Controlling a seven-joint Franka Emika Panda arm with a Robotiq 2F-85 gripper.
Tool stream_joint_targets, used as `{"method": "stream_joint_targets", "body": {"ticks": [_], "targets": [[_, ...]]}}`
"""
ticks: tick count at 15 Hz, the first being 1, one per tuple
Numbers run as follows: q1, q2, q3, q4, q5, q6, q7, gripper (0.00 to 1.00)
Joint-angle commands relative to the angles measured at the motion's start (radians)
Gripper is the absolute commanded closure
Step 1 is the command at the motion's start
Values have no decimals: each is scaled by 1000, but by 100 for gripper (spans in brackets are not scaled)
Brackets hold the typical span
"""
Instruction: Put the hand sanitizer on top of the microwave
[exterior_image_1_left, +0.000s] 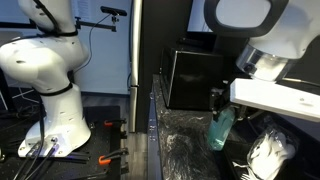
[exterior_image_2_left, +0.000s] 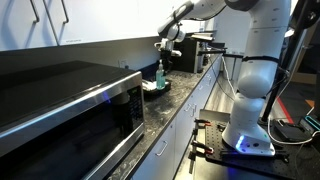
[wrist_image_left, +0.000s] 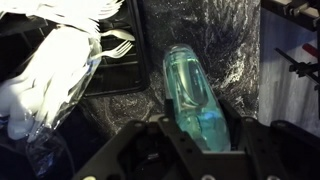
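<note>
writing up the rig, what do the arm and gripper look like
The arm is glossy white, built of thick rounded segments with dark bands at the joints. It rises from a white base with a blue glow low on it. The gripper is black and blocky, with two dark fingers. No markings are legible.
</note>
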Motion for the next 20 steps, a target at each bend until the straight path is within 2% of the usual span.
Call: {"method": "stream_joint_targets", "body": {"ticks": [1, 3, 4, 5, 11, 12, 16, 20], "targets": [[43, -81, 3, -38, -47, -20, 77, 78], [62, -103, 4, -46, -69, -21, 81, 78], [57, -40, -9, -17, -40, -5, 48, 78], [62, -44, -8, -19, -43, -5, 48, 53], [58, -24, -12, -20, -42, -5, 46, 53], [58, -24, -12, -20, -42, -5, 46, 78], [113, -52, 40, -21, -88, -17, 95, 78], [207, -85, 126, -26, -134, -3, 178, 78]]}}
